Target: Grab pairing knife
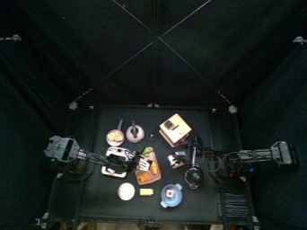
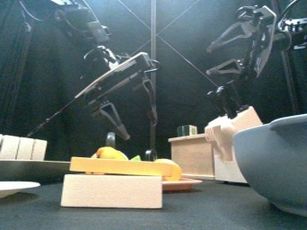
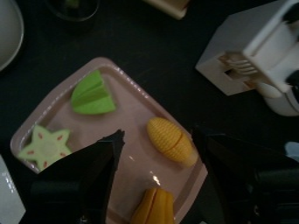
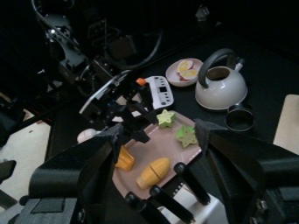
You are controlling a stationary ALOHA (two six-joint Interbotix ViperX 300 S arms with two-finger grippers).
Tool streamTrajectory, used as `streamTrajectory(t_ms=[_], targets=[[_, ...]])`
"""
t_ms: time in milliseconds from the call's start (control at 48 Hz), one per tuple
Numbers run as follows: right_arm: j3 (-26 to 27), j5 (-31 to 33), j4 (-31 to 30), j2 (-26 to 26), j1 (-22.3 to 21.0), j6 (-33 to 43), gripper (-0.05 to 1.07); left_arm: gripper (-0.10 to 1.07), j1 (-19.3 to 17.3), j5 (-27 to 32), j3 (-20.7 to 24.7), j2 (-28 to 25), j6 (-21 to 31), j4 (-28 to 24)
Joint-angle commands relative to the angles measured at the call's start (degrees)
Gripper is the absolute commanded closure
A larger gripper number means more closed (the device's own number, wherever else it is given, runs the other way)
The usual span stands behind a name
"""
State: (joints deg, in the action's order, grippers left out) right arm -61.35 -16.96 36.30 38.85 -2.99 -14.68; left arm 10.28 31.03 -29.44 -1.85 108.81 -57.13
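Both wide-open grippers, left gripper (image 3: pixel 155 157) and right gripper (image 4: pixel 158 166), hover, only the left one above the pink tray (image 3: pixel 122 83); knife direction unreadable.

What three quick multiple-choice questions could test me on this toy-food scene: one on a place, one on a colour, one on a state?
1. What does the left claw hover over?
A. the pink tray
B. the kettle
C. the blue bowl

2. What colour is the wedge-shaped toy on the pink tray?
A. red
B. green
C. white

3. How do the left claw's jaws stand?
A. wide open, holding nothing
B. shut on a knife
C. shut on the star piece

Answers:
1. A: the left wrist view looks straight down at the tray between its jaws.
2. B: the wedge is bright green, beside the pale star piece.
3. A: both jaws stand far apart with only tray and toy food between them.
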Motion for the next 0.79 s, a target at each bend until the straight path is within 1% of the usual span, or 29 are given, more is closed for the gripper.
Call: streamTrajectory(t_ms=[0, 125, 208, 479, 646, 771], targets=[[0.4, -0.2, -0.2, 0.3, -0.5, -0.1, 0.06, 0.02, 0.1, -3.3, 1.3, 2.4, -1.4, -3.4], [-0.4, -0.2, 0.0, 0.3, -2.5, 0.1, 0.06, 0.02, 0.1, -9.1, 2.0, 3.3, -4.7, -10.7], [-0.7, -0.1, 0.3, 0.4, -3.8, 0.2, 0.06, 0.02, 0.1, -10.9, 3.1, 2.7, -5.4, -14.3], [-1.8, 1.1, -0.2, 0.4, -5.6, 1.2, 0.06, 0.02, 0.3, -10.6, 7.3, -1.8, -5.6, -24.6], [-1.8, 2.1, -0.1, 1.2, -5.8, 1.3, 0.06, 0.02, 1.1, -7.9, 10.2, -5.5, -5.6, -27.5], [-2.1, 2.4, -0.1, 1.8, -5.8, 1.2, 0.06, 0.02, 1.3, -6.7, 12.1, -7.1, -5.4, -27.2]])
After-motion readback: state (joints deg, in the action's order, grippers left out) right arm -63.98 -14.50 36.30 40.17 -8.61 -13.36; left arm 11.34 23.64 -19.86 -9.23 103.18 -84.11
